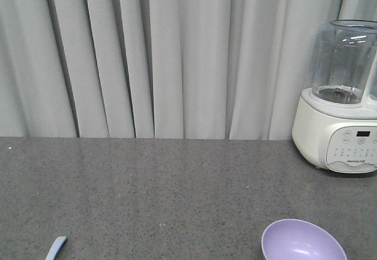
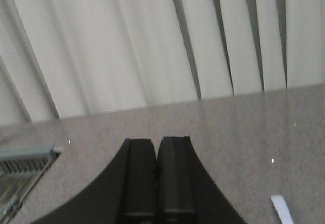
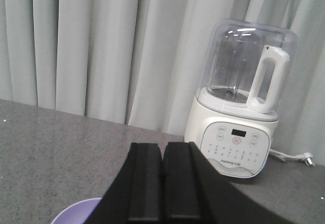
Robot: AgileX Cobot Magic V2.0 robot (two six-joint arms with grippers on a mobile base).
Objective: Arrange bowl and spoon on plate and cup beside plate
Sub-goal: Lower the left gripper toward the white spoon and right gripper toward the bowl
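The left hand [image 2: 157, 148] is closed over the grey worktop [image 1: 147, 183], its two black fingers pressed together with nothing between them. The right hand [image 3: 163, 150] is closed and empty too. The purple bowl [image 1: 303, 242] sits at the near right of the worktop, in front of a white blender [image 1: 339, 101]. The pale spoon [image 1: 56, 248] lies well apart from it, at the near left

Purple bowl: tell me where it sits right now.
In the front view the bowl sits at the bottom right of the grey counter, in front of the white blender.
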